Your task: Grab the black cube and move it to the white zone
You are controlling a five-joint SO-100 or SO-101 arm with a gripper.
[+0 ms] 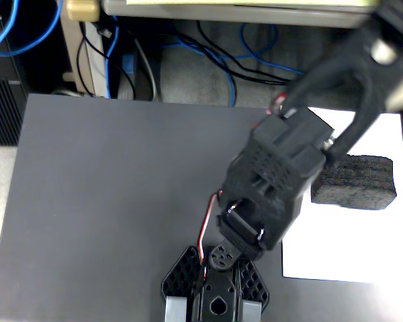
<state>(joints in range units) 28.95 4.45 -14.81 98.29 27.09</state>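
Cube status first: the black cube (pixel 354 181) lies on the white zone (pixel 349 248), near the sheet's upper edge in the fixed view, its whole visible footprint on paper and well clear of the dark grey table (pixel 114 194). Its upper left corner is hidden behind my arm (pixel 275 181).

My arm crosses above the sheet's left edge, with the upper links running out of frame past the sheet's top right corner. My gripper is not readable here; I cannot tell whether the fingers are spread or pressed together, but they are not touching the block.

Judgement: placement looks essentially achieved, so there is nothing to release.
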